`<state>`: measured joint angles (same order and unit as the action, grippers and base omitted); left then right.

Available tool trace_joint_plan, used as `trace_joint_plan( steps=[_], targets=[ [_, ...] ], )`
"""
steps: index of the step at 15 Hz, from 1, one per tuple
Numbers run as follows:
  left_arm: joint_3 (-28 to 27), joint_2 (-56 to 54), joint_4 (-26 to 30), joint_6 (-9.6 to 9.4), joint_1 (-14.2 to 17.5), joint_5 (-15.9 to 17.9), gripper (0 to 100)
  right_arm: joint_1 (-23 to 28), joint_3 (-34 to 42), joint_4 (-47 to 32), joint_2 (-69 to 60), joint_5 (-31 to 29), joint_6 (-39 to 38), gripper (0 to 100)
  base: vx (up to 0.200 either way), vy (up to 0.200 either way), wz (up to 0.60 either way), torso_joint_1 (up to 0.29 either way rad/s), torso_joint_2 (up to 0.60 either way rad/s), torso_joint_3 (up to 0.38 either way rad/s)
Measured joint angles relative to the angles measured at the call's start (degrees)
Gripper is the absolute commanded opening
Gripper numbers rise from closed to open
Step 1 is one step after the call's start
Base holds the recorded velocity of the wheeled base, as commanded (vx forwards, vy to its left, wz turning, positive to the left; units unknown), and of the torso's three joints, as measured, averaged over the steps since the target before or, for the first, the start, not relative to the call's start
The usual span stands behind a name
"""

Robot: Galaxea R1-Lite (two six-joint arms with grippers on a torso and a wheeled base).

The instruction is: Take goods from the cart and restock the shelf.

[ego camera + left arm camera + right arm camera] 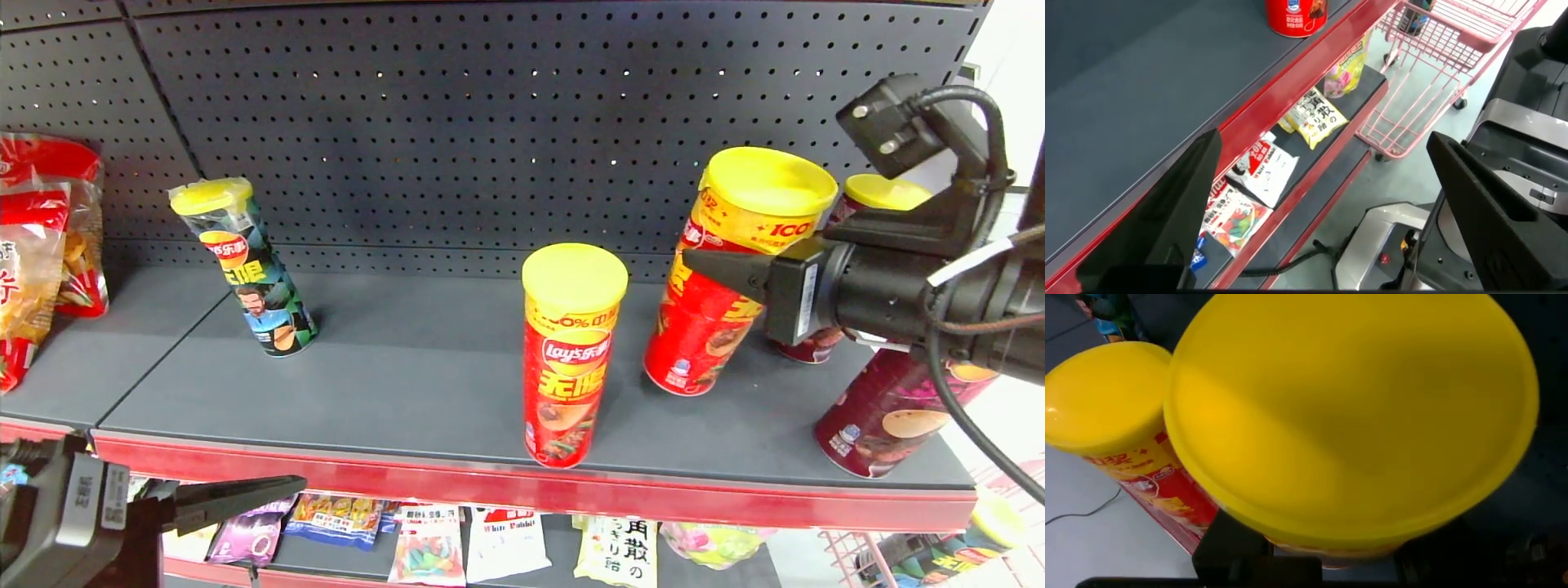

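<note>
Two tools: right tool (720, 271) clamped on tilted red can (709, 331), left tool (1323, 139) wide apart

Blk R arm (898, 286), looped cables (947, 384), white tag (980, 253), cam (886, 131) w/ screws, L pincer (1323, 180) wedge fingers (1184, 212), QR sticker (110, 510)

Candy pkts (622, 551), red snack bags (37, 245).

The shelf (408, 384) is stocked: bags (41, 245) far left, green can (249, 273) left, red can (571, 359) centre, tilted can (702, 327) and 2 others (882, 416) right.
</note>
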<state>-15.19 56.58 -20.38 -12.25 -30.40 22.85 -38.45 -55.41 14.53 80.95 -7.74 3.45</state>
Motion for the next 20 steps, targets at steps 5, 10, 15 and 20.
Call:
trace_joint_plan(
  steps=[5,10,15,20],
  targets=[
    [0.06,0.01,0.00,0.11,0.00,0.00,100,-0.02,-5.21,0.16,4.91,0.02,0.27,0,0.000,0.000,0.00,0.000,0.00,0.000],
    [0.06,0.09,0.00,0.21,0.00,0.00,100,-0.05,-9.29,0.13,9.22,0.94,0.51,0,0.000,0.000,0.00,0.000,0.00,0.000],
    [0.23,0.12,0.02,0.22,0.00,0.01,100,0.02,-10.96,0.24,12.43,1.34,0.56,0,0.000,0.000,0.00,0.000,0.00,0.000],
    [0.17,0.09,0.02,0.21,0.00,0.00,100,0.17,-13.69,0.30,15.45,3.78,0.51,0,0.000,0.000,0.00,0.000,0.00,0.000]
  ],
)
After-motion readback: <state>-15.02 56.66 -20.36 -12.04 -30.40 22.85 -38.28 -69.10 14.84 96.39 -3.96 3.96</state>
